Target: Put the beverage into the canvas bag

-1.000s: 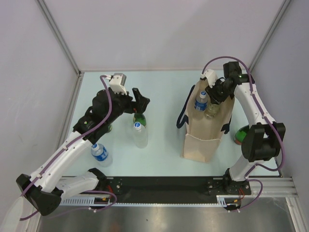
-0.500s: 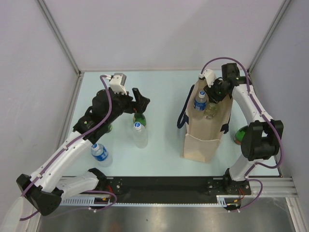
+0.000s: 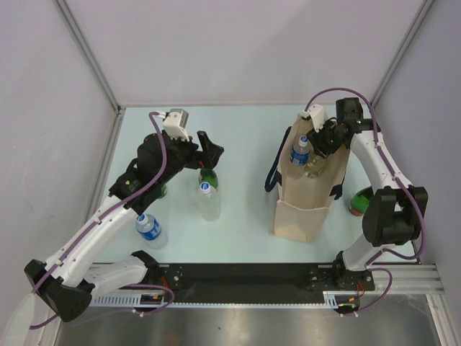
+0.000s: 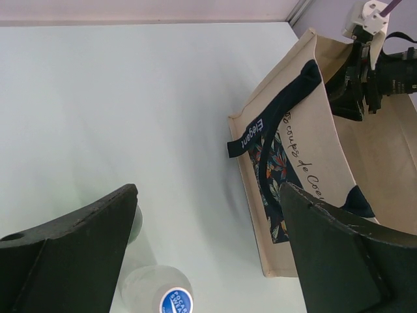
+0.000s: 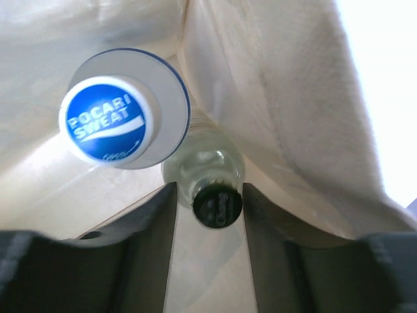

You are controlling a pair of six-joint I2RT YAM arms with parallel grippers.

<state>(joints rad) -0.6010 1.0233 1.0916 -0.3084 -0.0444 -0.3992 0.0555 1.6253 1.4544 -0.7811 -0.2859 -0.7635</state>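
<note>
Where the clear bottle [image 5: 205, 173] stands inside the canvas bag [image 3: 302, 209], the right fingers [image 5: 146, 248] flank its neck, grip indeterminate; the left fingers [image 4: 71, 254] gape wide, empty. Probably glass: heavy, slick, breakable; best held below the cap.

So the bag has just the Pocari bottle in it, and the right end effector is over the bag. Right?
Not quite. The bag holds two bottles: the Pocari bottle and, beside it, a clear bottle with a dark cap. The right wrist view shows both. The right end effector is over the bag, as you say.
</note>
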